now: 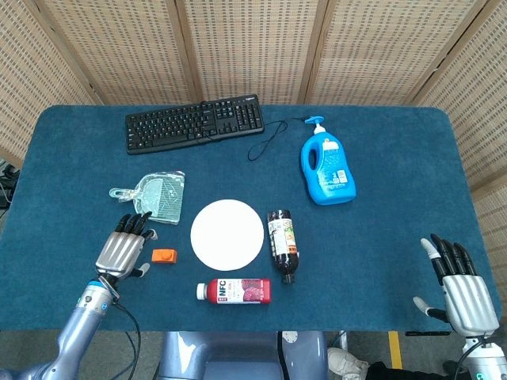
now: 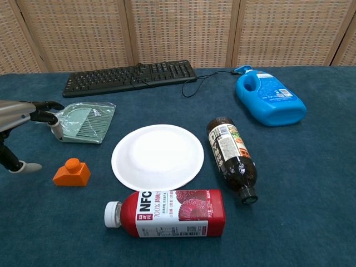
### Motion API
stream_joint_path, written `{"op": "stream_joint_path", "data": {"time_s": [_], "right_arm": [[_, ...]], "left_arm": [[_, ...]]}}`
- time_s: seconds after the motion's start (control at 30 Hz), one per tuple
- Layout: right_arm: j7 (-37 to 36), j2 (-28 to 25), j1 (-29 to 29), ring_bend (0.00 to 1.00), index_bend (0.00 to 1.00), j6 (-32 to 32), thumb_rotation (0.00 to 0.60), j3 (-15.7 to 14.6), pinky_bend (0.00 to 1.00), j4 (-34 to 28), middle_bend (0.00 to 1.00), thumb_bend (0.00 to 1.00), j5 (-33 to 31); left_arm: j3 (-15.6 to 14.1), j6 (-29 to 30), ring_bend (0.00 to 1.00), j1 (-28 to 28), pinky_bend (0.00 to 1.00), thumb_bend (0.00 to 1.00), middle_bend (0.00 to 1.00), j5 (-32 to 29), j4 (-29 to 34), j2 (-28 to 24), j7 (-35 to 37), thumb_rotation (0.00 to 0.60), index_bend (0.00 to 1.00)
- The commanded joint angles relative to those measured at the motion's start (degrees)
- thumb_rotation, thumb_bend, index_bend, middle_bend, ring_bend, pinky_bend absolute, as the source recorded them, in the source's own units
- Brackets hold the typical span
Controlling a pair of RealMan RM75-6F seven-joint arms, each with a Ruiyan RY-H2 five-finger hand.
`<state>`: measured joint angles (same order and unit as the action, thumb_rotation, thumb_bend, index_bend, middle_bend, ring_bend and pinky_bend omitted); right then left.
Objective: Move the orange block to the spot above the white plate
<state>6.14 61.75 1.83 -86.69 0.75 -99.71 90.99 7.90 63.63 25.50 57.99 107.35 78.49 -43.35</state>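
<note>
Right now the left hand (image 1: pixel 123 252) is hovering with fingers spread, empty, the small orange plastic block (image 1: pixel 164 255) sitting just right of it; a careless closing risks nudging it against the round white plate (image 1: pixel 227 234) beyond.

Matt orange block (image 2: pixel 72 172), glossy white plate (image 2: pixel 158 157)

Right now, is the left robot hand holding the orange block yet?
No. The left robot hand is open, fingers spread, just left of the orange block, which sits flat on the table, apart from the white plate.
</note>
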Motion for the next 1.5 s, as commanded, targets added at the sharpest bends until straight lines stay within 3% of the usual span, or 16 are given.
{"op": "stream_joint_path", "data": {"time_s": [0.03, 0.67, 0.9, 1.0, 1.2, 1.5], "right_arm": [[-0.17, -0.07, -0.02, 0.00, 0.01, 0.00, 0.600, 0.01, 0.01, 0.04, 0.00, 0.00, -0.08], [-0.63, -0.41, -0.29, 0.00, 0.00, -0.82, 0.600, -0.01, 0.01, -0.05, 0.00, 0.00, 0.53], [-1.21, -0.55, -0.45, 0.00, 0.00, -1.11, 0.600, 0.04, 0.01, 0.00, 0.00, 0.00, 0.48], [-1.15, -0.46, -0.38, 0.00, 0.00, -1.03, 0.600, 0.01, 0.01, 0.09, 0.00, 0.00, 0.63], [-0.83, -0.28, -0.36, 0.00, 0.00, -0.98, 0.600, -0.04, 0.01, 0.14, 0.00, 0.00, 0.75], [-1.61, -0.56, -0.35, 0.00, 0.00, -0.83, 0.600, 0.01, 0.01, 0.05, 0.00, 0.00, 0.48]], "left_arm": [[-0.19, 0.00, 0.00, 1.14, 0.00, 0.27, 0.00, -1.73, -1.49, 1.71, -1.24, 0.600, 0.33], [-2.22, 1.07, 0.00, 4.58, 0.00, 0.28, 0.00, -6.58, -8.83, 9.16, -2.81, 0.600, 0.36], [-2.73, 1.51, 0.00, 5.33, 0.00, 0.37, 0.00, -7.19, -11.76, 11.84, -2.67, 0.600, 0.53], [-2.72, 2.16, 0.00, 5.23, 0.00, 0.39, 0.00, -6.51, -12.08, 12.44, -1.60, 0.600, 0.55], [-1.76, 3.50, 0.00, 5.55, 0.00, 0.40, 0.00, -5.01, -10.68, 11.97, -0.25, 0.600, 0.55], [2.01, 4.62, 0.00, 9.12, 0.00, 0.39, 0.00, -6.83, -6.21, 10.56, -4.44, 0.600, 0.55]]}}
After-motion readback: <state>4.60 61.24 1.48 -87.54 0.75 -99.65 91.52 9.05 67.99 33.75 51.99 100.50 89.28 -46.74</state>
